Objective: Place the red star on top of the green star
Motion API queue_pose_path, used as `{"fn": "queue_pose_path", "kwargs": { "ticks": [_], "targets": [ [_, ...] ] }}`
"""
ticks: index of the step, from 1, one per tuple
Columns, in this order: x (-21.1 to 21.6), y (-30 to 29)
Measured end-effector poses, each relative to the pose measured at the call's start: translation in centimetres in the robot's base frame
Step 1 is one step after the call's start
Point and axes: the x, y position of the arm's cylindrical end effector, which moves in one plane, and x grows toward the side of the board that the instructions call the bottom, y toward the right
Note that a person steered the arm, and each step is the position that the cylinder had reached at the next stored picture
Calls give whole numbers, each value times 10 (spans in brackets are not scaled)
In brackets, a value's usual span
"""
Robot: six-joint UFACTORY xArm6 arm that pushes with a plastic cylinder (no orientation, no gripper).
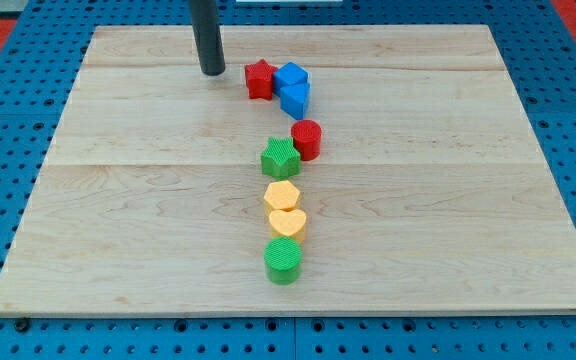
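The red star (259, 79) lies near the view's top, touching a blue cube (290, 77) on its right. The green star (280, 158) lies lower, near the board's middle, with a red cylinder (307, 139) touching its upper right. My tip (211, 72) stands on the board just left of the red star, a small gap apart. The green star is well below and right of the tip.
A second blue block (296, 99) sits under the blue cube. Below the green star run a yellow hexagon (282, 195), a yellow heart (288, 222) and a green cylinder (284, 260). The wooden board (118, 220) lies on a blue pegboard.
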Motion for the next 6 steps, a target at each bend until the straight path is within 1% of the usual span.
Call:
{"fn": "queue_pose_path", "kwargs": {
  "ticks": [1, 2, 3, 4, 5, 6],
  "targets": [
    [-35, 0],
    [-5, 34],
    [10, 45],
    [10, 45],
    [44, 48],
    [93, 51]
  ]
}}
